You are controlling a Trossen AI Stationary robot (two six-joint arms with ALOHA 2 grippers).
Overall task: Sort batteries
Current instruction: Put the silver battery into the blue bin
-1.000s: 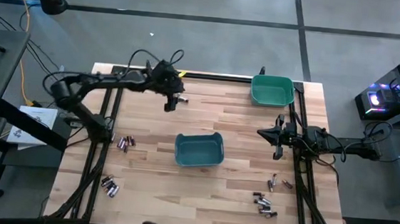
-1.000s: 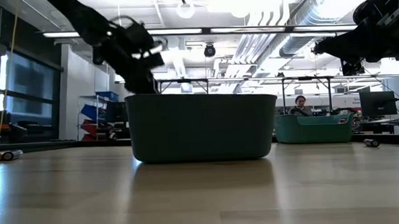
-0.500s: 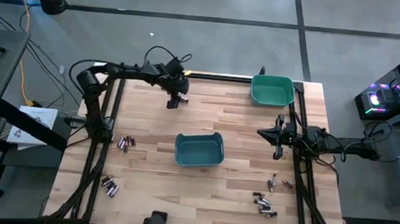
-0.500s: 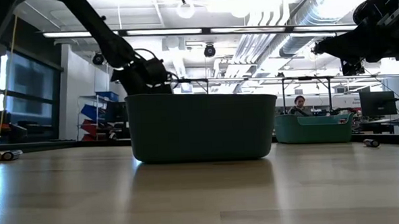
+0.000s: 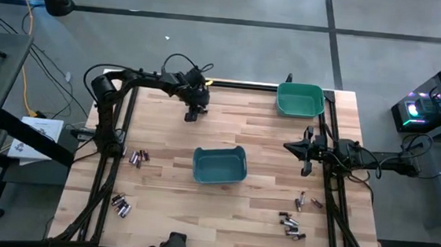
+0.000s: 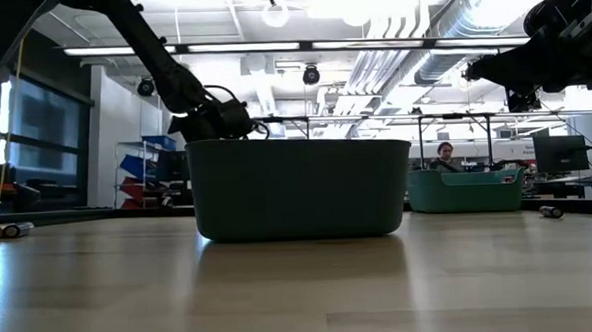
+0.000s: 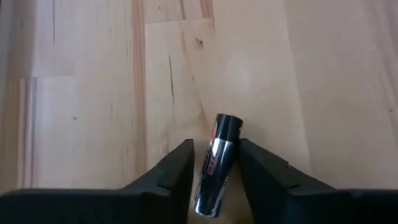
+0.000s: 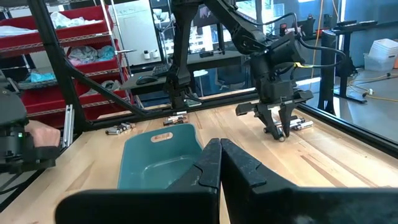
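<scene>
A silvery battery (image 7: 217, 163) with a dark end lies on the wooden table (image 5: 266, 143), toward its far left. My left gripper (image 5: 192, 116) slants down over it with a finger on each side. In the low view the teal bin (image 6: 299, 186) hides the fingers. Other batteries lie in small groups at the near left (image 5: 121, 205), the left (image 5: 139, 157) and the near right (image 5: 291, 224). My right gripper (image 5: 306, 152) is shut and hovers by the right edge, holding nothing. My left gripper has the battery's long sides (image 7: 211, 177) between its two fingers (image 7: 180, 171), which come slanting from above and lie along the battery. The battery fills the gap, turned slightly in it. It lies flat on the table, and its dark end (image 7: 227, 122) sticks out past the fingertips.
A teal bin (image 5: 220, 164) stands mid-table and a green bin (image 5: 300, 99) at the far right corner. Two more batteries (image 8: 301, 124) lie just beside the left gripper. Black frame rails run along the table's left and right sides.
My left gripper has come down toward the table, sinking behind the teal bin's rim in the low view, and has shifted slightly toward the right. The arm has stretched out lower over the far left of the table. The right arm has kept still.
</scene>
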